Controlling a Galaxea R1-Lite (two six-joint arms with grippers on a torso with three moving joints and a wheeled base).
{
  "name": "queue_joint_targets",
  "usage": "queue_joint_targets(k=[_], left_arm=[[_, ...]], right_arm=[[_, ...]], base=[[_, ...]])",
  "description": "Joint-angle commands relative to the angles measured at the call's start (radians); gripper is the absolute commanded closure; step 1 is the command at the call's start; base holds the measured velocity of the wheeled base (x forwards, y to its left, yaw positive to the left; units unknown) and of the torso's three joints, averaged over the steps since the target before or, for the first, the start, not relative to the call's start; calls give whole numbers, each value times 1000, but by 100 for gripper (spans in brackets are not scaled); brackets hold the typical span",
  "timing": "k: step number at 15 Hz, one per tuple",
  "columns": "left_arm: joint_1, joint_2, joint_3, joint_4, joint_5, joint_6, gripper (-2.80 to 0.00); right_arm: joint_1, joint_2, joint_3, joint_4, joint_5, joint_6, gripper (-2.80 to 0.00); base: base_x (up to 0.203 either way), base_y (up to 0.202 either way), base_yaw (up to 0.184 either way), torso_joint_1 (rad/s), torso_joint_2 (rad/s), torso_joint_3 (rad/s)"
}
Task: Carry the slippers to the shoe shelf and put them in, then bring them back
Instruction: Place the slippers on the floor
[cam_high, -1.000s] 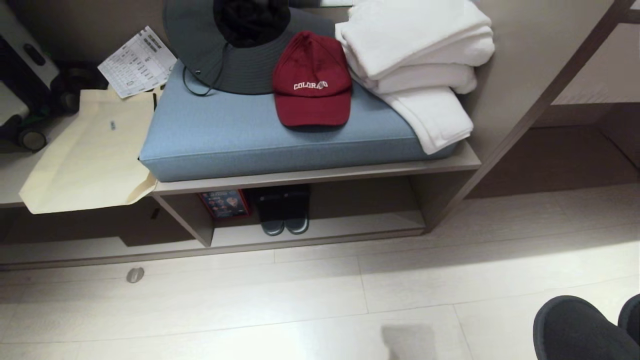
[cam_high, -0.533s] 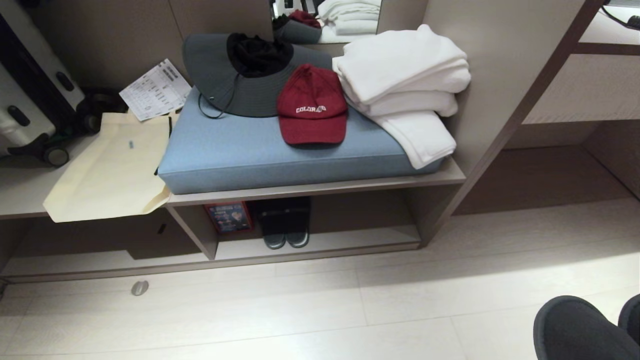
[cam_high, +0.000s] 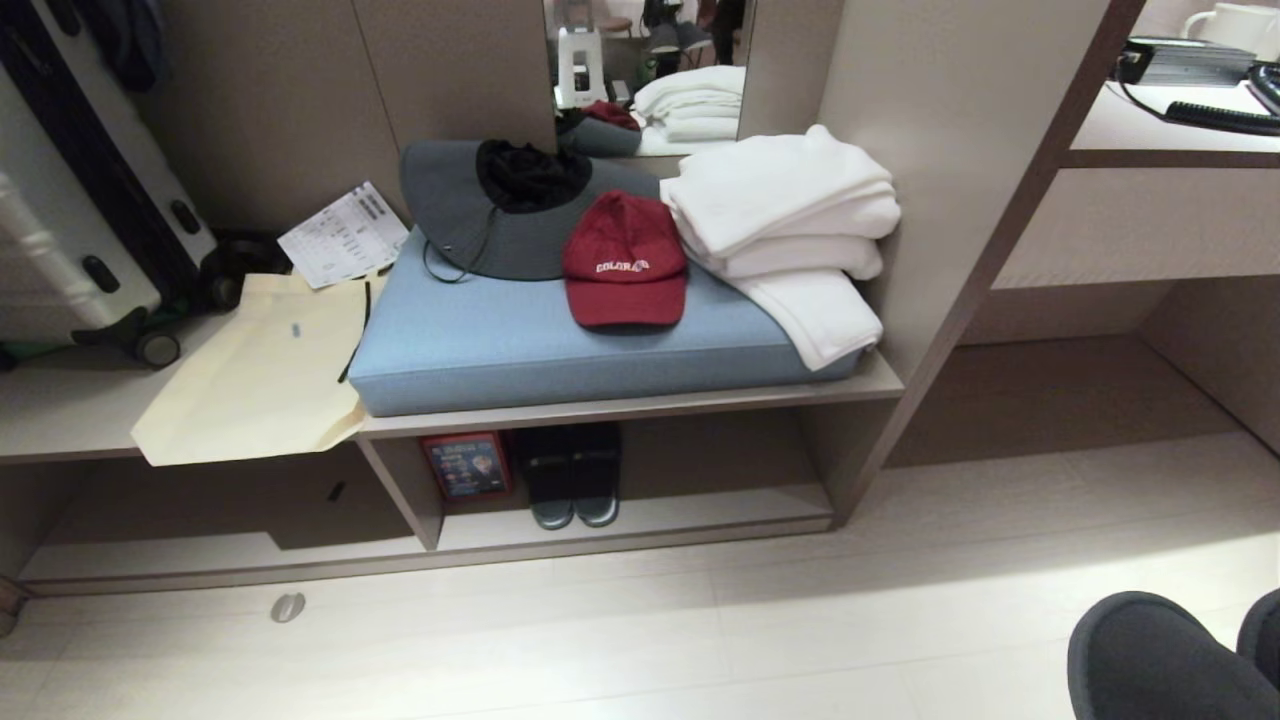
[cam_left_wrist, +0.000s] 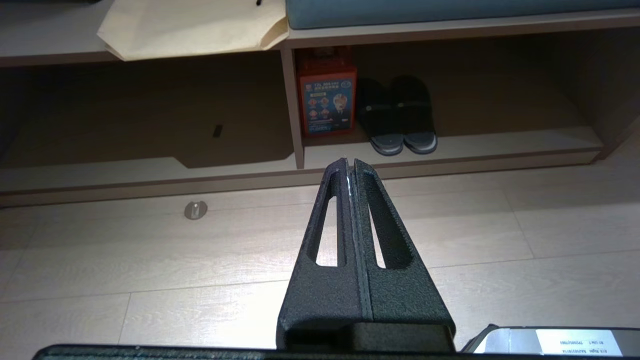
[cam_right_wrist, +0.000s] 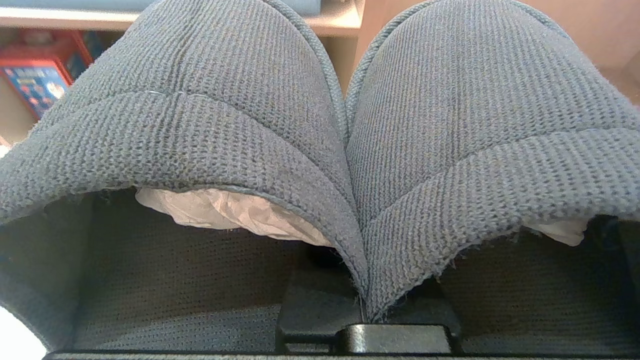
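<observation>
**Right jaws carrying the slippers, shelf ahead**

The right gripper (cam_right_wrist: 362, 312) jaws are pinching the grey slippers (cam_right_wrist: 345, 125) together at their inner edges, toes pointing toward the shoe shelf (cam_high: 700, 510). The left gripper (cam_left_wrist: 350, 167) jaws are pressed together, holding nothing, hanging above the floor (cam_left_wrist: 150, 260). A darker pair (cam_high: 573, 475) is sitting near the shelf's left end.

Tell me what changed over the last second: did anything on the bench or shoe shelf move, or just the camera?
Only the camera moved: the head view tilted up, so the whole scene slid down the picture and the mirror and desk came into view. Nothing shifted on the shoe shelf or the blue cushion. The right gripper stays shut on the slippers, the left gripper stays shut and empty.
</observation>
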Motion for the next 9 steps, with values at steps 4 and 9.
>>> queue_joint_targets(k=[4, 9], left_arm=[[0, 0, 0, 0, 0, -1, 0], [1, 0, 1, 0, 0, -1, 0]], right_arm=[[0, 1, 0, -1, 0, 0, 0], [0, 1, 0, -1, 0, 0, 0]], base=[[0, 0, 0, 2, -3, 203], [0, 0, 0, -1, 1, 205]])
